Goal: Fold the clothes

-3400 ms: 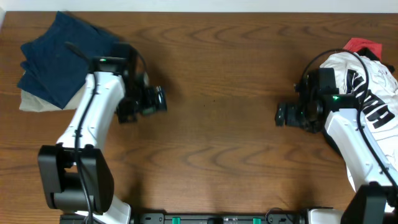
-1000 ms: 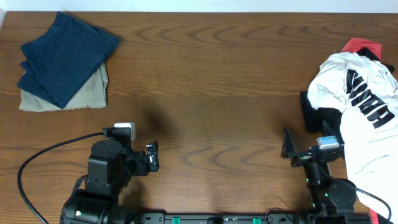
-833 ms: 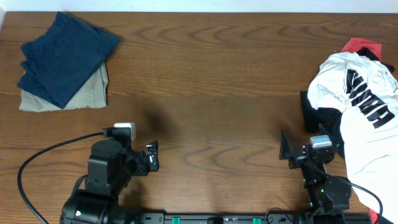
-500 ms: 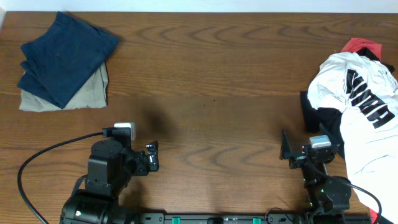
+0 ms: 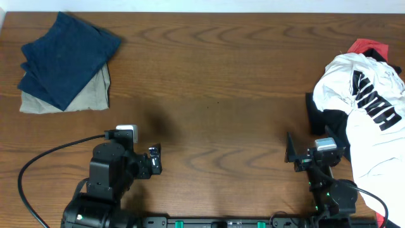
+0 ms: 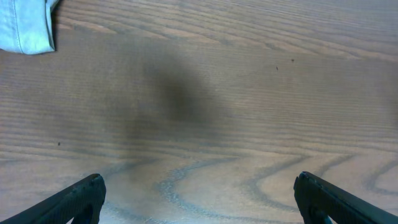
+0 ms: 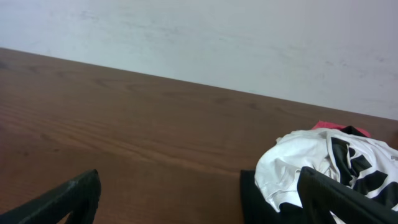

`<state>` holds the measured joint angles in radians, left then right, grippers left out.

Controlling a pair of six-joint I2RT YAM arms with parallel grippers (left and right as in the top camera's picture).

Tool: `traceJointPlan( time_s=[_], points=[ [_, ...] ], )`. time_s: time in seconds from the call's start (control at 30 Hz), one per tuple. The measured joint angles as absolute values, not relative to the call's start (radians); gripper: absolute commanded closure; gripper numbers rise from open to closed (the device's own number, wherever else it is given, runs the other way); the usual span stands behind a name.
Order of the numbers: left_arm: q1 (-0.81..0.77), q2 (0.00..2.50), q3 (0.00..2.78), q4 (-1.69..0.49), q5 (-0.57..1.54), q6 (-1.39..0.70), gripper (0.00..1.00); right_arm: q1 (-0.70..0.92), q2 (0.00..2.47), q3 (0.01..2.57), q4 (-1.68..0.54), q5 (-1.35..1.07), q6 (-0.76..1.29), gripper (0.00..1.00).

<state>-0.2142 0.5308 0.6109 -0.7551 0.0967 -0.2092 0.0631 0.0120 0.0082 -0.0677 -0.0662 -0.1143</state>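
Folded navy-blue trousers [image 5: 63, 58] lie on folded beige khaki trousers [image 5: 88, 96] at the back left. A white black-lettered shirt [image 5: 370, 120] is heaped at the right over a black piece [image 5: 318, 114], with a red piece [image 5: 368, 45] behind it. The shirt [image 7: 311, 165], black piece [image 7: 261, 199] and red piece [image 7: 326, 126] also show in the right wrist view. My left gripper [image 5: 155, 159] is open and empty near the front left; its fingers [image 6: 199, 199] frame bare wood. My right gripper [image 5: 290, 152] is open and empty, just left of the shirt heap [image 7: 199, 196].
A fabric corner [image 6: 28, 25] shows at the top left of the left wrist view. A black cable [image 5: 50, 158] runs from the left arm across the front left. A pale wall [image 7: 217, 37] stands behind the wooden table [image 5: 215, 82].
Both arms have drawn back from the middle of the table to the front edge since the earliest frame. Over the last second the right gripper shifted slightly; the clothes have not moved.
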Motion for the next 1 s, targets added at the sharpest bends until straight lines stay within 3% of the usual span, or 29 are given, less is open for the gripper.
traceJointPlan(
  time_s=[0.2,0.4,0.57,0.83,1.0],
  points=[
    [-0.202,0.525,0.611,-0.78,0.09,-0.209,0.02,0.063,0.012,0.008,-0.068,-0.066,-0.114,0.01],
    [-0.077,0.382,0.516,-0.727,0.075,-0.209,0.02,0.063,0.012,0.008,-0.067,-0.065,-0.114,0.01],
    [-0.05,0.213,0.327,-0.559,0.067,-0.209,0.02,0.063,0.012,0.008,-0.068,-0.062,-0.114,0.01],
    [-0.049,0.055,0.046,-0.084,0.034,-0.208,0.02,0.063,0.012,0.008,-0.068,-0.059,-0.114,0.01],
    [-0.049,0.011,0.03,-0.041,-0.007,-0.165,0.02,0.063,0.012,0.008,-0.068,-0.056,-0.114,0.01]
  ],
)
